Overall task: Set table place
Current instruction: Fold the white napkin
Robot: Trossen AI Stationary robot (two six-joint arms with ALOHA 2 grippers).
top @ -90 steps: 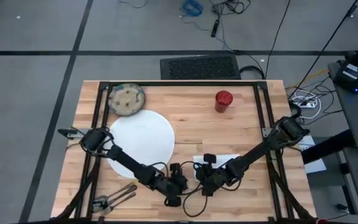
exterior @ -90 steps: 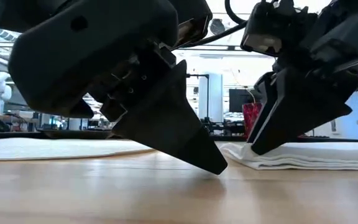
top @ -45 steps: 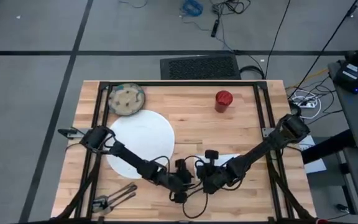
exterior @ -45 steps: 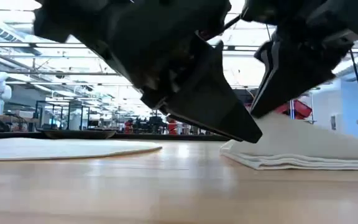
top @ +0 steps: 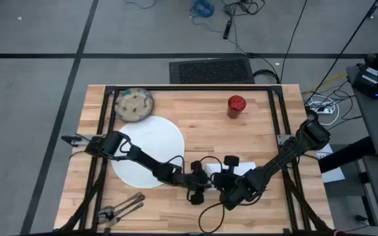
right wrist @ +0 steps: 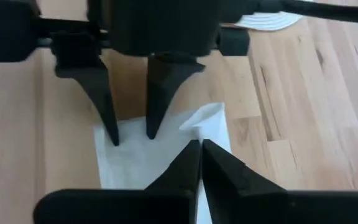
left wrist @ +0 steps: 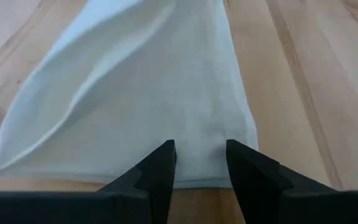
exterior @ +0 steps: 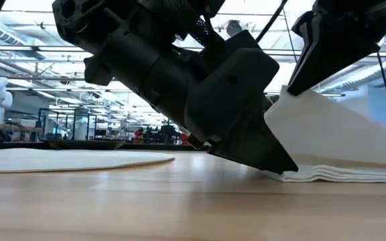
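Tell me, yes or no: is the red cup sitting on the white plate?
No. In the high view the red cup stands on bare table wood, well apart from the white plate.

Bright even overhead light, soft shadows, blurred low-view foreground.

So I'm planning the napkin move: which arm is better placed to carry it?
The right: its hand is shut on the napkin, one corner lifted. The left hand is open, tips at the napkin's edge.

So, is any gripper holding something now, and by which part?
The right gripper pinches the white napkin by a lifted corner. The left gripper is open over the napkin's edge, holding nothing.
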